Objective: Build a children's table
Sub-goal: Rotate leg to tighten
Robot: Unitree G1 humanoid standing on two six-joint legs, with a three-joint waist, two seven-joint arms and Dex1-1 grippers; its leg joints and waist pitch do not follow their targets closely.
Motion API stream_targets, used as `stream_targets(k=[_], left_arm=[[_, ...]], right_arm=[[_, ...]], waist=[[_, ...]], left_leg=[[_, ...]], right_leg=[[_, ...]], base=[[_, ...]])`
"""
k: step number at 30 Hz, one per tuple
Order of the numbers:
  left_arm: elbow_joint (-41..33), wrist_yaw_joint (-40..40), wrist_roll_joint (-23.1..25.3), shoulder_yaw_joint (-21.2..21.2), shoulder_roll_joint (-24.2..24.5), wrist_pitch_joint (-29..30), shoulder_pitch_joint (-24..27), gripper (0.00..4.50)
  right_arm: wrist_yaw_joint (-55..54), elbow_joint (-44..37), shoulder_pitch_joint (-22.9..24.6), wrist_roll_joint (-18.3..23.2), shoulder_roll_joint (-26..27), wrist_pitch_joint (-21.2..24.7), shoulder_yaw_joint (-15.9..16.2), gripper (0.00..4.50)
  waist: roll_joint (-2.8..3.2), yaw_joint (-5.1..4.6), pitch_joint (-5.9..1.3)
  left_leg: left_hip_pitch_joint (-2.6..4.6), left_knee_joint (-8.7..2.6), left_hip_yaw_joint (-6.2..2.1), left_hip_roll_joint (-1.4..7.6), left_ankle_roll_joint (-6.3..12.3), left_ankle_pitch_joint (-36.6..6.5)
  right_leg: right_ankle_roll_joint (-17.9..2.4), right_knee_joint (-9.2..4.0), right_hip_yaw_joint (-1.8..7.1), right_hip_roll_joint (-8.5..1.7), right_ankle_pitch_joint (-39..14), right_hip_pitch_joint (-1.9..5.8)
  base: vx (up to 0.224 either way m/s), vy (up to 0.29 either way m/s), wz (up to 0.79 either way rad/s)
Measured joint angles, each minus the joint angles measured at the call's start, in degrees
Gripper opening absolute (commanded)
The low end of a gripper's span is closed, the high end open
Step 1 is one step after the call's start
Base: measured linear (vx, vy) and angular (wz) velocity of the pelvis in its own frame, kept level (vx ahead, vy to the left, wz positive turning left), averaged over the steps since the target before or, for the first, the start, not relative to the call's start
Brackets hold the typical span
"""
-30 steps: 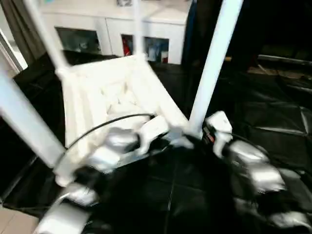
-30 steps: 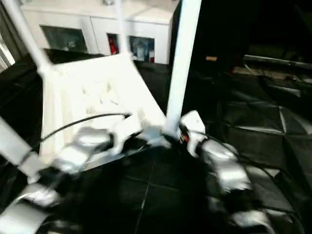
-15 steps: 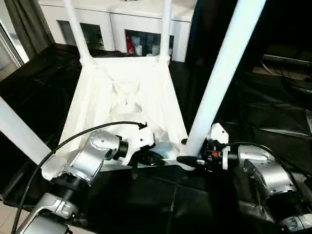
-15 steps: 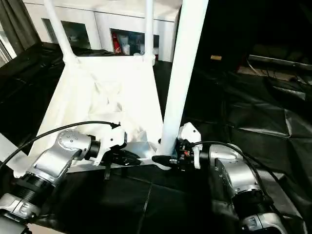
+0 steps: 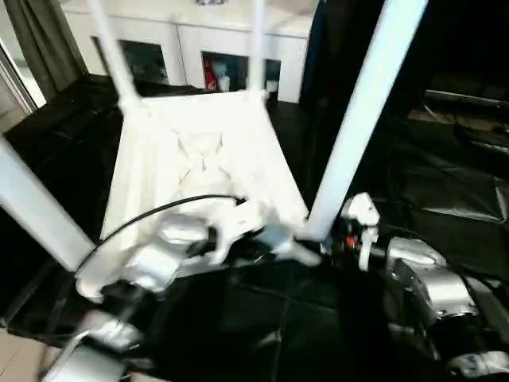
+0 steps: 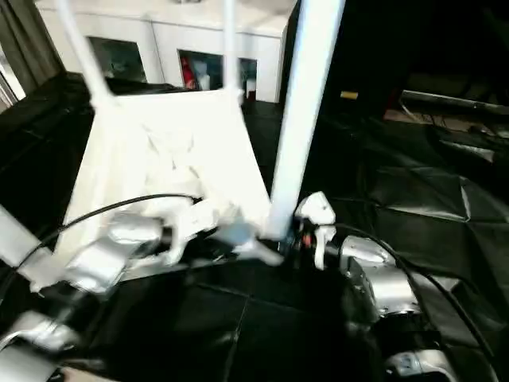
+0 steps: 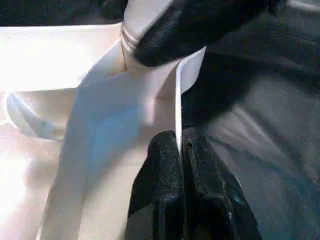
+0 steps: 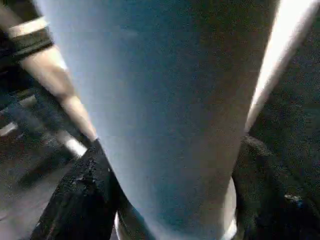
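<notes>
Table (image 5: 199, 159) upside down on black tabletop (image 5: 445, 191), legs up | left pincer (image 7: 180, 145) clenched on its near rim (image 7: 177, 100) | right pincer (image 8: 165, 200) grasping near-right leg (image 5: 358, 119) at socket

Tabletop (image 5: 199, 151) has swung a bit vs. half a sec ago — near leg (image 5: 358, 119) leans less.
</notes>
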Motion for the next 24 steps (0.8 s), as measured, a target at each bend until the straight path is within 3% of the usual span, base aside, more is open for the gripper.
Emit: stream_targets(k=[5, 10, 12, 13, 14, 18, 20, 24], left_arm=[[4.5, 9.6, 2.2, 0.3, -5.5, 1.5, -2.4, 0.00], [5.0, 11.8, 3.3, 0.2, -7.2, 2.1, -2.8, 0.00], [5.1, 12.1, 3.5, 0.2, -7.5, 2.1, -2.9, 0.00], [5.2, 12.1, 3.6, 0.1, -7.5, 1.8, -3.0, 0.00], [5.4, 12.1, 3.6, 0.1, -7.5, 1.7, -3.0, 0.00], [5.4, 11.0, 3.6, 0.0, -7.1, 0.7, -3.1, 0.00], [4.9, 9.2, 3.1, -0.1, -6.3, 0.5, -2.9, 0.00], [2.5, 4.3, 1.4, -0.1, -3.5, 0.3, -1.8, 0.00]], right_arm=[[-20.6, 0.4, -0.5, -4.2, 7.5, 0.1, -2.7, 2.64], [-26.7, 0.3, -0.8, -7.8, 9.4, -1.4, -2.4, 2.64], [-26.9, 0.5, -0.8, -8.6, 9.4, -1.8, -2.4, 2.64], [-26.8, 0.5, -0.8, -8.0, 9.4, -1.7, -2.5, 3.12], [-26.7, 0.4, -0.8, -7.7, 9.4, -1.7, -2.6, 3.23], [-23.2, -0.2, -0.8, -7.0, 8.3, -0.9, -2.7, 3.39], [-18.2, -0.9, -0.7, -6.2, 6.0, -0.4, -1.9, 3.62], [-5.7, -3.4, 0.4, -3.8, 0.0, 0.2, -0.1, 3.62]], waist=[[0.14, -0.07, -0.18], [0.13, -0.10, -0.25], [0.08, -0.11, -0.28], [0.09, -0.11, -0.28], [0.09, -0.11, -0.28], [0.07, -0.11, -0.27], [0.04, -0.09, -0.25], [0.11, 0.06, -0.19]], left_leg=[[0.04, 0.01, 0.02, -0.12, 0.00, 0.0], [0.03, 0.00, 0.00, -0.12, 0.00, 0.0], [0.00, -0.01, -0.01, -0.12, 0.00, 0.0], [0.00, -0.02, -0.01, -0.12, 0.00, 0.0], [0.00, -0.03, -0.01, -0.12, 0.00, 0.0], [-0.01, -0.15, -0.03, -0.12, 0.00, 0.0], [-0.02, -0.30, -0.04, -0.12, 0.00, 0.0], [-0.06, -0.56, -0.07, -0.04, 0.00, 0.0]], right_leg=[[0.1, -0.10, 0.10, -0.09, -0.1, 0.05], [0.2, -0.15, 0.09, -0.09, -0.1, 0.06], [0.2, -0.16, 0.09, -0.09, -0.1, 0.05], [0.2, -0.17, 0.09, -0.09, -0.1, 0.05], [0.2, -0.17, 0.08, -0.09, -0.1, 0.05], [0.2, -0.17, 0.05, -0.08, -0.1, 0.01], [0.2, -0.17, 0.01, -0.07, -0.1, -0.05], [0.2, -0.12, -0.09, 0.00, -0.1, -0.13]], base=[[0.000, 0.000, 0.00], [0.000, 0.000, 0.00], [0.000, 0.000, 0.00], [0.000, 0.000, 0.00], [0.000, 0.000, 0.00], [0.000, 0.000, 0.00], [0.000, 0.000, 0.00], [0.000, 0.000, 0.00]])
